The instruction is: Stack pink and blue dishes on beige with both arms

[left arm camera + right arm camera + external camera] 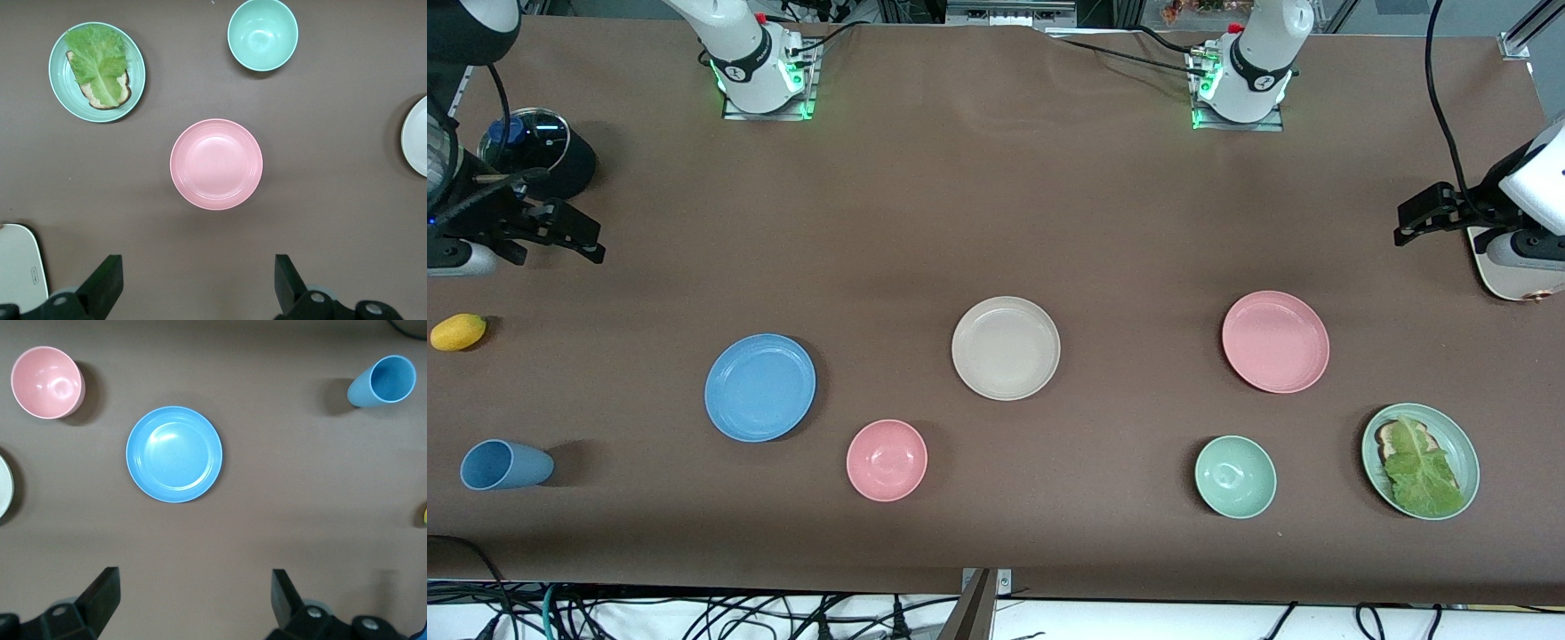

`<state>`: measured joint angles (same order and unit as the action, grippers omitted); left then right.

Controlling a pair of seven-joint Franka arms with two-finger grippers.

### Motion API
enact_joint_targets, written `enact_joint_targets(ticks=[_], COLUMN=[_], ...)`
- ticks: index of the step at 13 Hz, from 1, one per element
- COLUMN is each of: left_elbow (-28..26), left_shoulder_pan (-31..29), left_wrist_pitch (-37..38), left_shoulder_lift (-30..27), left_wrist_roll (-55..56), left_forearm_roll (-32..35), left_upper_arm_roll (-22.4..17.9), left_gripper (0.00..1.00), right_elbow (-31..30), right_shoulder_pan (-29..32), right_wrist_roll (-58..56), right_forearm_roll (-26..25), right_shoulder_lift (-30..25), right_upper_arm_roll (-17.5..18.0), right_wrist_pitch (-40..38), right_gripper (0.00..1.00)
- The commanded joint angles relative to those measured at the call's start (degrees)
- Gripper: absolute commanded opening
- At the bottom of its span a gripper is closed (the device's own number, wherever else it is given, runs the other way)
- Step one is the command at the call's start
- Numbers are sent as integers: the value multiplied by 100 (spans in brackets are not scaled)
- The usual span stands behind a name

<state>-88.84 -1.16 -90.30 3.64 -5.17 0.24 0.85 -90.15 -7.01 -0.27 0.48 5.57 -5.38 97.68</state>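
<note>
The beige plate [1006, 348] lies mid-table. The blue plate [760, 388] rests toward the right arm's end and the pink plate [1275, 341] toward the left arm's end, each flat and apart from the beige one. My right gripper [560, 233] hangs open high over bare table beside the black pot; its wrist view shows the blue plate [174, 454] ahead of the empty gripper [193, 577]. My left gripper [1427, 213] hangs open beside the toaster, and the pink plate [216, 164] lies ahead of that empty gripper [198, 267].
A pink bowl [887, 460], mint bowl [1235, 476] and mint plate with toast and lettuce [1420, 460] sit nearer the front camera. A blue cup [505, 465], a yellow fruit [458, 332] and a black lidded pot [538, 160] are at the right arm's end. A beige toaster [1516, 267] stands at the left arm's end.
</note>
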Motion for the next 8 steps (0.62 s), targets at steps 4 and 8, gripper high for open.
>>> enact_joint_targets(ticks=[4,8], left_elbow=[-81,-80], left_shoulder_pan=[-24,-15], left_wrist_pitch=[-111,-119], left_shoulder_lift=[-21,-12], left_wrist_roll=[-89,-89], left_forearm_roll=[46,46], left_upper_arm_roll=[38,47], left_gripper=[100,100], right_elbow=[130,147], right_shoulder_pan=[-2,7], right_wrist_roll=[35,9], right_forearm_roll=[-66,-57], right_shoulder_lift=[708,1007], right_upper_arm_roll=[2,2], right_wrist_pitch=[383,621], right_gripper=[100,100])
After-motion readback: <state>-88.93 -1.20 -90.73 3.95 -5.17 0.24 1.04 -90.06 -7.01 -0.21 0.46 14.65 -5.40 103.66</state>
